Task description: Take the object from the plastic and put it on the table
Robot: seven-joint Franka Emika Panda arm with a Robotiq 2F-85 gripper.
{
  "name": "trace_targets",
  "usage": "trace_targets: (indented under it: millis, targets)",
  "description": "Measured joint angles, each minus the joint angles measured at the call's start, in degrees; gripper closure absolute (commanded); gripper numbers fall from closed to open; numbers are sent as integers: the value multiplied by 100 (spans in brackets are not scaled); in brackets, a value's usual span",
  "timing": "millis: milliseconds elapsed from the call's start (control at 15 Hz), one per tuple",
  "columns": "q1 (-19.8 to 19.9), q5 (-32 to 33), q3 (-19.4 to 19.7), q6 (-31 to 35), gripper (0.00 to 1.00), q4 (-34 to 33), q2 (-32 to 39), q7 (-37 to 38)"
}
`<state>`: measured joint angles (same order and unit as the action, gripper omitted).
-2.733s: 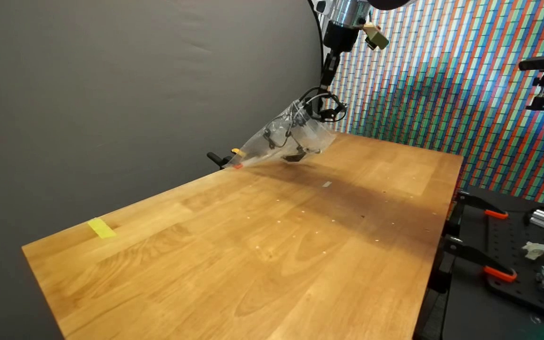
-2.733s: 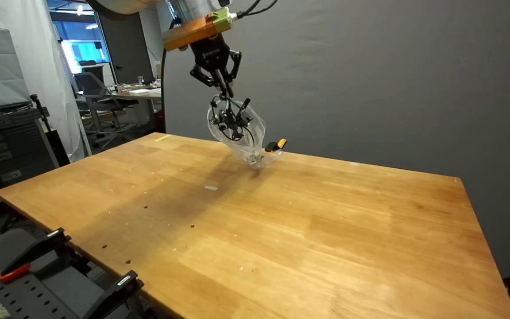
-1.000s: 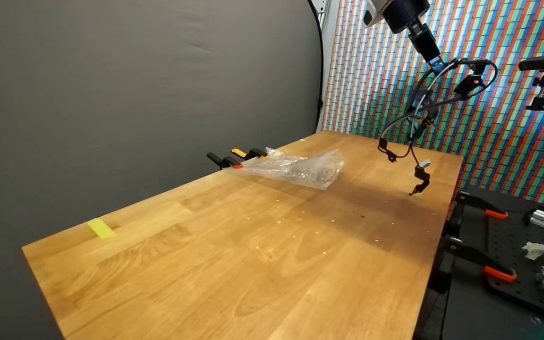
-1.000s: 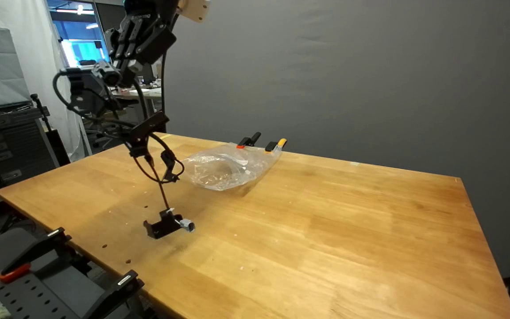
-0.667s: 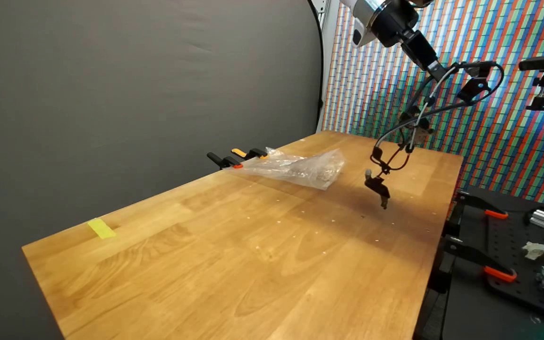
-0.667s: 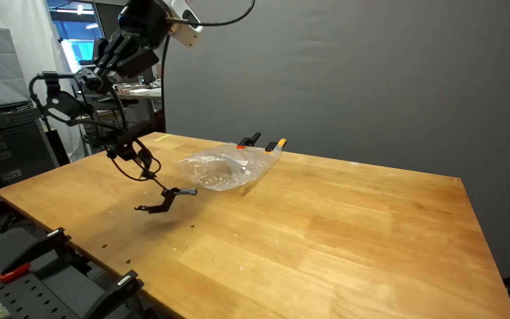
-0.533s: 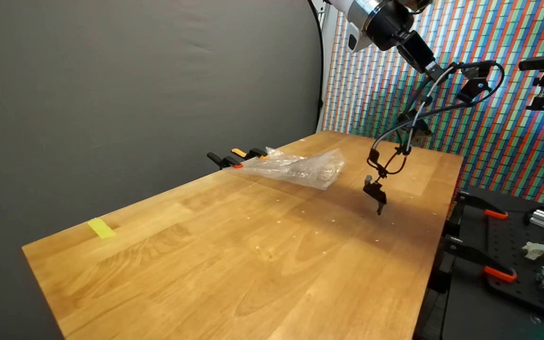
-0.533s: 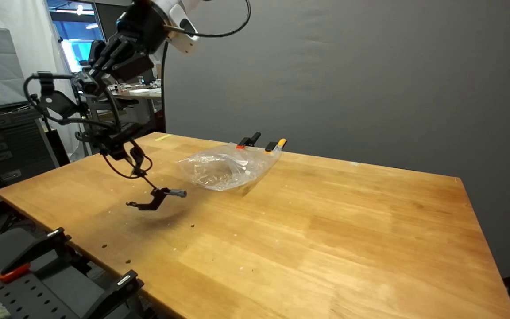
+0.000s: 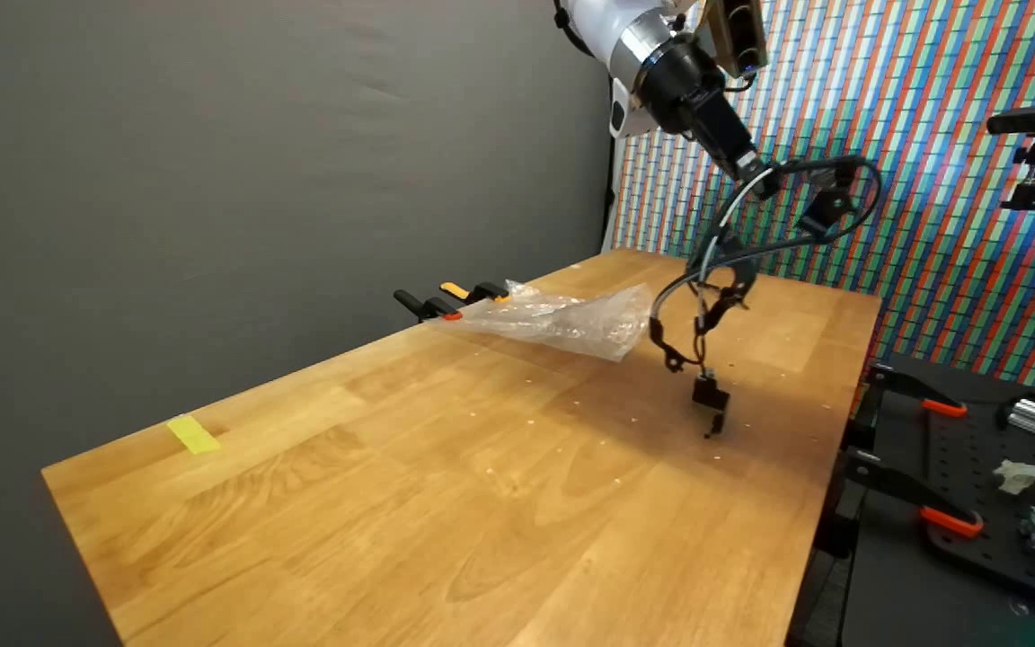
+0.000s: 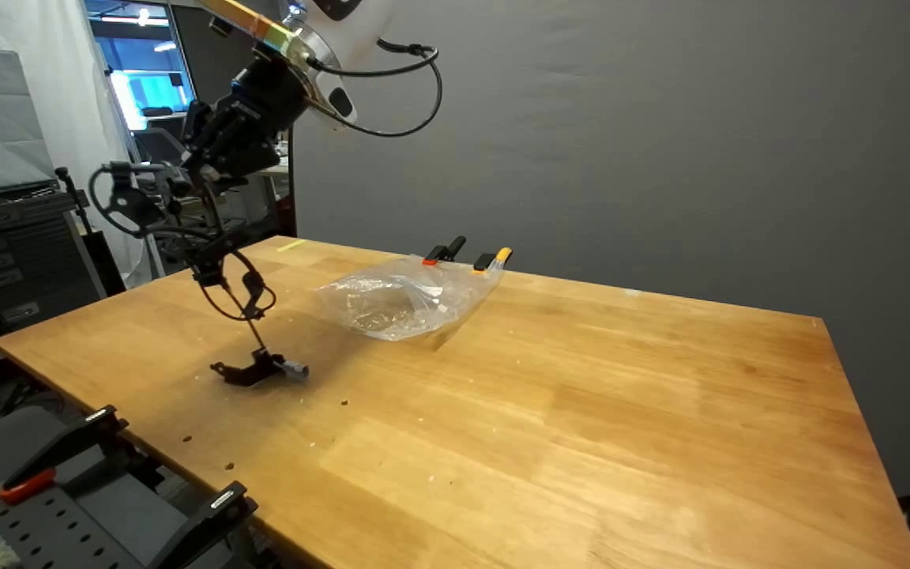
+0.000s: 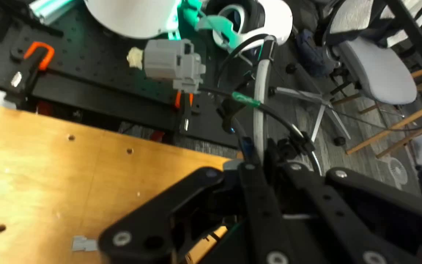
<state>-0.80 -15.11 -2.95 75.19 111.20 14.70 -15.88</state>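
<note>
Placing appears in hand: the black gripper (image 9: 754, 171), clamped on the black looped cable harness (image 9: 742, 258), suspends it over the tan wooden bench (image 9: 374, 503), outside the clear plastic bag (image 9: 585, 325) (lower-end contact unclear). Next, lower until supported; then release.

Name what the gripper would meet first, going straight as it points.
Beyond the wire harness it holds, the gripper would probably meet the black surface just past the wooden table; depth is unclear, so the table's edge might come first.
</note>
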Motion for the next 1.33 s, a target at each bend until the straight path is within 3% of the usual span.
trace_targets:
  millis: [333,600,1200,1267,1333]
  targets:
    - [-173,273,-210,1897,96,-16,282,-154]
    - [-383,1049,-265,3132,96,62,410,-152]
    - [-382,2626,-113,6235,96,570,556,-57]
    - [-382,2813,-88,6559,94,633,556,-7]
    - [-383,3011,-57,6888,69,693,555,63]
